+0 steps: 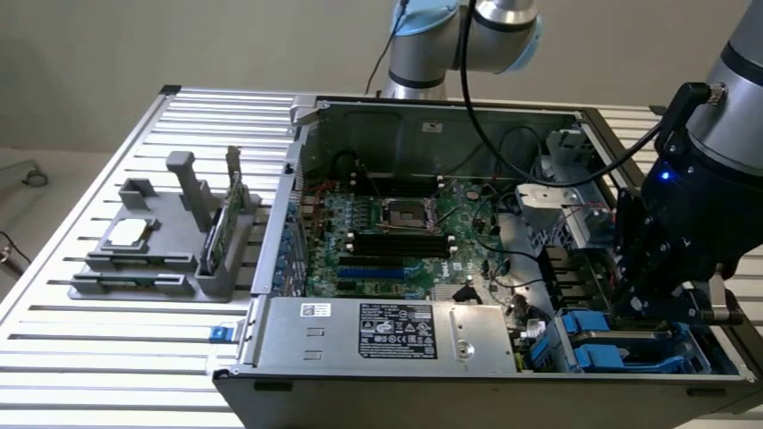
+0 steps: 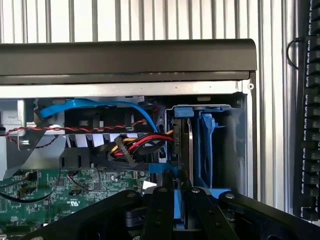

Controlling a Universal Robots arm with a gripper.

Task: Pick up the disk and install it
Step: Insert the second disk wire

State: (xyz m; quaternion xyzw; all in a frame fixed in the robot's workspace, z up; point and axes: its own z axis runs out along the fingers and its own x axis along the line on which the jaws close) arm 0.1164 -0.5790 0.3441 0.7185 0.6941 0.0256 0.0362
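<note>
Deep in the drive bay at the front corner of the open computer case (image 1: 394, 375), on the exterior view's right: gripper (image 2: 181, 197) drawn narrow, pinching the upper edge of the disk (image 2: 190, 150), held on edge in its blue carrier (image 2: 207, 145) between the bay walls, beside the red and blue cables (image 2: 145, 140). Judged dense for its size, rigid, smooth-sided and shock-sensitive. Best gripped across the stiff carrier frame, clear of label and connector.
</note>
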